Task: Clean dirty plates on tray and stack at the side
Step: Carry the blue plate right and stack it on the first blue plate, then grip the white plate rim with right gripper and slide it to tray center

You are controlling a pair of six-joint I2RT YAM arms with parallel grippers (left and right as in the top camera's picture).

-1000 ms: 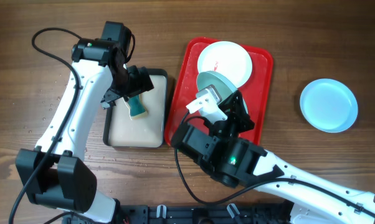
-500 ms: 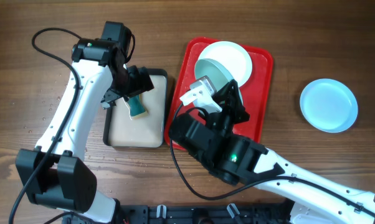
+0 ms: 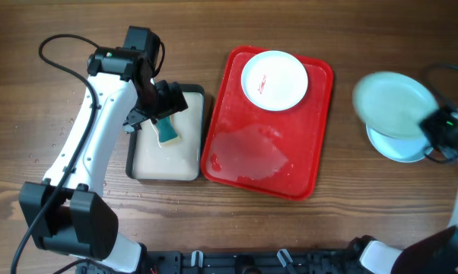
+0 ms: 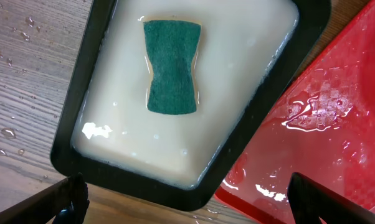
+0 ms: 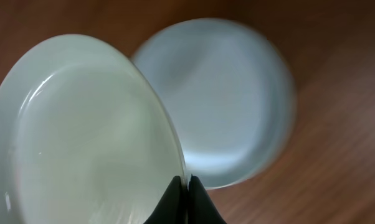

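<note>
A white plate (image 3: 274, 79) with a small red smear lies at the far end of the red tray (image 3: 248, 160). My right gripper (image 3: 433, 129) (image 5: 187, 186) is shut on the rim of a pale blue plate (image 3: 392, 103) (image 5: 81, 137) and holds it tilted just above a second pale blue plate (image 3: 400, 144) (image 5: 231, 106) lying on the table at the right. My left gripper (image 3: 159, 106) (image 4: 184, 202) is open and empty above the black-rimmed basin (image 3: 138, 171) (image 4: 262, 124).
The basin holds milky water with a green and yellow sponge (image 3: 166, 131) (image 4: 170, 65) floating in it. The tray surface is wet (image 4: 312, 118). Water drops lie on the wood left of the basin (image 4: 7, 130). Black cables run along the left arm.
My right arm has swung from over the tray to the far right, carrying the pale blue plate over the one on the table. The left arm has not moved.
</note>
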